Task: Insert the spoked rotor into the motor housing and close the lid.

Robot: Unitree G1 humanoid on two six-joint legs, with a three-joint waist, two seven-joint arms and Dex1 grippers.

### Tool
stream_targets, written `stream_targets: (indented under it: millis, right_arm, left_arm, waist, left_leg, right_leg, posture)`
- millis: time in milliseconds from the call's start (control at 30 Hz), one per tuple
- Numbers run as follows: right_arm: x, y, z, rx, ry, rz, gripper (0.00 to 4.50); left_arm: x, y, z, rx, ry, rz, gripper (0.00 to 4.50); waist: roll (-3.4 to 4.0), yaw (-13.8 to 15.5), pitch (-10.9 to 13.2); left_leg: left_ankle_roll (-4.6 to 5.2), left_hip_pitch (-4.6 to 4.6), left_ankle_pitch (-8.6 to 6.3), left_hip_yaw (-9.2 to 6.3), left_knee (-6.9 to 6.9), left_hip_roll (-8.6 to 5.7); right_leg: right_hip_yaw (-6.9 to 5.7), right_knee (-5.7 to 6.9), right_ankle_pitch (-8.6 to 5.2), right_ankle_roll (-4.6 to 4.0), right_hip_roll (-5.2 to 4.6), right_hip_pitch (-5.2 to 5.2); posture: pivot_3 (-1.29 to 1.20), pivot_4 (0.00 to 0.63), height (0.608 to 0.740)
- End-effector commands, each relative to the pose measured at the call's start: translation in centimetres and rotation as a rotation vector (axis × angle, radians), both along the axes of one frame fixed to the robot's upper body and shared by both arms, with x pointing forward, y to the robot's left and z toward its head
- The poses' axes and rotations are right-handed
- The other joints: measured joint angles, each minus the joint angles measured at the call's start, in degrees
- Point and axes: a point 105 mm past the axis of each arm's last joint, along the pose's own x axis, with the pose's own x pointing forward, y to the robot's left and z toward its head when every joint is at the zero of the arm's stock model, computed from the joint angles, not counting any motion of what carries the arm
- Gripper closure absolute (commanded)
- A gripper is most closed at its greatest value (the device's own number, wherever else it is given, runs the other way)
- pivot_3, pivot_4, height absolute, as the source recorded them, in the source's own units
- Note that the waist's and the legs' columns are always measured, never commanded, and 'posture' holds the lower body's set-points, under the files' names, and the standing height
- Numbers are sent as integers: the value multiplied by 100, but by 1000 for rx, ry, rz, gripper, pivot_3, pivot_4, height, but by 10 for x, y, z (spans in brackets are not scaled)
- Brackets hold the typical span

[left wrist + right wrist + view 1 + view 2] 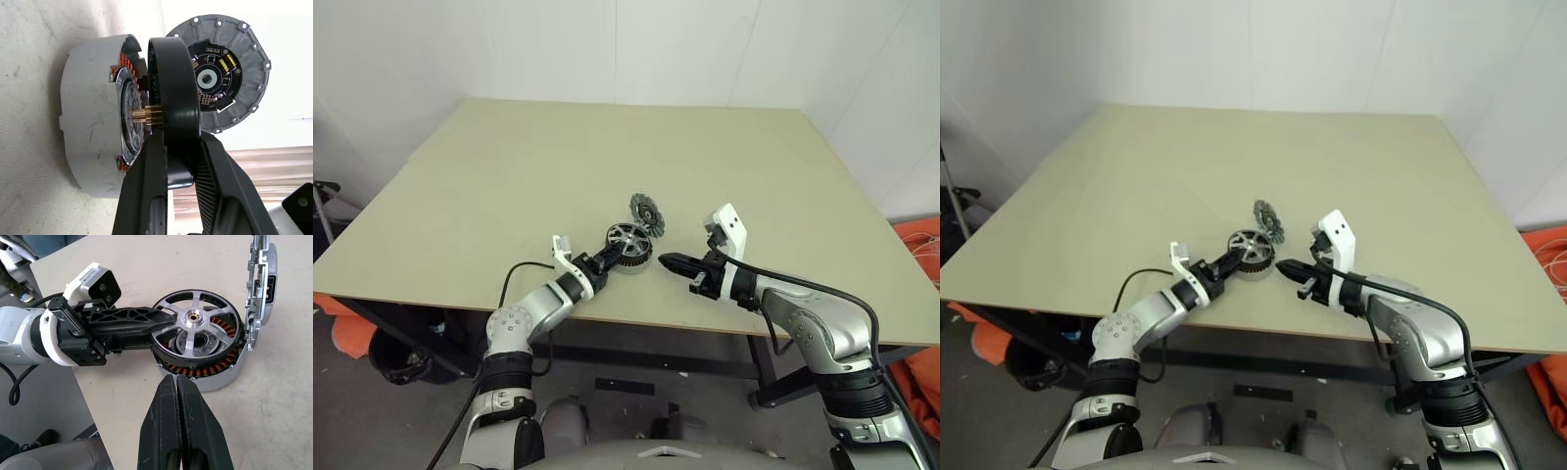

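1. A pale tan table (509,186) stands against white walls, seen from the robot's head looking down over both arms.
2. Near the table's front edge sits the motor housing (222,377), a short silver ring with copper windings showing inside.
3. The spoked rotor (195,330), a dark wheel with silver spokes and a brass hub, rests tilted over the housing's open top, one side raised and the other dipping into the ring. It is not seated flat.
4. The left gripper (164,323) reaches in from the robot's left, roughly level, and its two black fingers are clamped on the rotor's rim, one finger on each face of the rim.
5. The lid (261,289), a grey disc with a notched edge and a circuit board on its inner face, stands on edge just beyond the housing, leaning close to it.
6. The right gripper (674,262) hovers just to the right of the housing, pointing at it, fingers pressed together and holding nothing.
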Motion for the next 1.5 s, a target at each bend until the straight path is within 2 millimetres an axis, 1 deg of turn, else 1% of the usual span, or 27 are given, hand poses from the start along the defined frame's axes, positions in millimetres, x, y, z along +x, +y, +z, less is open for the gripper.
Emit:
stream_targets:
  millis: [33,300,333,433,533,833,1167,1233,1333,1467,1500]
  right_arm:
    - [1,5,17,19,-73,24,4500]
    - [2,4,18,17,-74,24,4500]
    - [2,4,18,16,-74,24,4500]
    - [1,5,18,16,-73,23,4500]
    - [1,5,18,16,-70,24,4500]
    - [2,7,19,12,-69,31,4500]
    - [3,6,19,8,-66,27,4500]
    - [3,6,19,8,-67,26,4500]
    - [3,6,19,8,-68,23,4500]
    - [4,6,19,8,-67,21,4500]
    - [4,6,19,7,-67,21,4500]
  left_arm:
    - [3,-5,16,-9,-57,-21,2810]
    - [2,-8,16,-7,-57,-37,180]
    - [2,-8,16,-6,-56,-37,19]
    - [1,-6,18,-3,-62,-28,19]
    - [0,-2,23,-5,-84,-13,19]
    - [-7,16,27,-43,-121,57,19]
    - [-9,31,36,-90,-154,124,19]
    - [-9,35,41,-87,-193,145,19]
    - [-8,42,47,29,-283,185,19]
    - [-9,48,56,81,-379,213,19]
    - [-8,50,58,120,-410,228,19]
  waist:
    - [0,0,0]
    - [2,22,-1]
    - [2,24,-1]
    - [2,17,-1]
    - [2,14,-1]
    - [3,-6,-2]
    - [3,-2,-1]
    - [3,-3,-1]
    - [3,-13,-1]
    - [3,-13,0]
    - [3,-13,0]
  left_leg:
    - [0,0,0,0,0,0]
    - [0,26,0,0,4,-1]
    - [1,31,-1,0,3,-1]
    - [13,51,-8,0,3,1]
    - [13,50,-8,0,3,1]
    - [6,5,-3,0,-3,1]
    - [15,5,-9,1,-3,0]
    - [14,5,-8,0,-3,0]
    - [14,4,-8,1,-4,2]
    - [14,5,-8,1,-6,2]
    - [14,5,-8,1,-5,1]
  right_leg:
    - [0,0,0,0,0,0]
    - [0,0,-8,16,-2,27]
    - [0,0,-9,16,-3,34]
    - [0,-4,-10,18,-2,54]
    - [0,-5,-10,20,-2,54]
    - [0,-4,-8,14,0,8]
    - [0,-6,-10,16,-1,8]
    - [0,-6,-10,16,-1,7]
    - [0,-6,-10,16,0,4]
    - [0,-6,-10,16,0,5]
    - [0,-6,-10,16,-1,6]
  posture:
    - [0,0,740]
    - [0,0,740]
    - [0,0,740]
    - [0,0,740]
    - [0,0,740]
    - [0,0,740]
    - [0,0,740]
    - [0,0,740]
    - [0,0,740]
    - [0,0,740]
    - [0,0,740]
